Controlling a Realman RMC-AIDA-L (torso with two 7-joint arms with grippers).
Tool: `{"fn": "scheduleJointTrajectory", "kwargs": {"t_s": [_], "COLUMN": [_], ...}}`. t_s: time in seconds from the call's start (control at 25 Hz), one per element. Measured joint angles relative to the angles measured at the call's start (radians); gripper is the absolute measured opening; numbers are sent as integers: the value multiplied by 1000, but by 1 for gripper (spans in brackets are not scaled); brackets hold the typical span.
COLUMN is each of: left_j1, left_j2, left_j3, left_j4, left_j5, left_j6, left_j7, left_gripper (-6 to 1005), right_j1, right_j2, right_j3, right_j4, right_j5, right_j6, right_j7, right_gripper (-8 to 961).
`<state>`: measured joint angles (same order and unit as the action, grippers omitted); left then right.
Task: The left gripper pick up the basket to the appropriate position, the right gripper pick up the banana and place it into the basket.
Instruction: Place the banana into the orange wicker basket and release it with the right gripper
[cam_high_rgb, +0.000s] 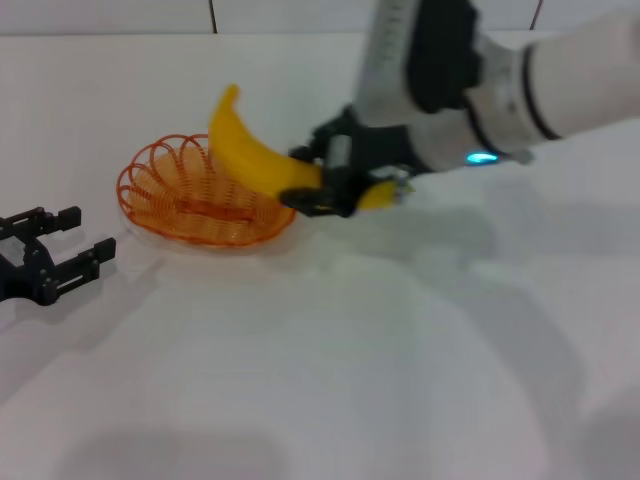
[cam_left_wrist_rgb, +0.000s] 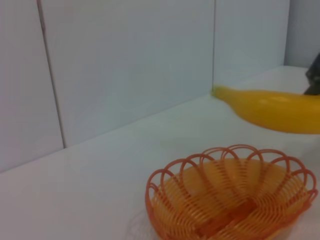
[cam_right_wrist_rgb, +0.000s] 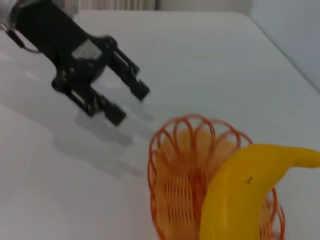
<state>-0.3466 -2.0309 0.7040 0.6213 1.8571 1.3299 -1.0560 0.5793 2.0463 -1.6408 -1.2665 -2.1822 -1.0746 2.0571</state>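
The orange wire basket stands on the white table at the left of centre. My right gripper is shut on the yellow banana and holds it tilted above the basket's right rim, its free end pointing up and back. My left gripper is open and empty, resting low to the left of the basket and apart from it. The left wrist view shows the basket with the banana hanging above it. The right wrist view shows the banana over the basket and the left gripper beyond.
A white tiled wall runs along the back of the table. My right arm reaches in from the upper right and casts shadows on the table to the right of the basket.
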Motion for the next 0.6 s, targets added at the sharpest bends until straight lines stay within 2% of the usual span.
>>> {"fn": "scheduleJointTrajectory", "kwargs": {"t_s": [0.2,0.44,0.6], "left_j1": [0,-5,-8], "left_j2": [0,0,0], "left_j3": [0,0,1], "left_j4": [0,0,0], "left_j5": [0,-2,-2], "left_j6": [-1,-2,-2], "left_j7": [0,-2,0], "left_gripper": [616,616,616], "right_j1": [96,233,274], "right_j2": [0,9,12], "right_j3": [-121,-253,-326], "right_j4": [77,231,285], "right_j5": [0,1,1], "right_j6": [169,285,342], "right_j7": [57,116,155], "right_gripper": [470,470,471]}}
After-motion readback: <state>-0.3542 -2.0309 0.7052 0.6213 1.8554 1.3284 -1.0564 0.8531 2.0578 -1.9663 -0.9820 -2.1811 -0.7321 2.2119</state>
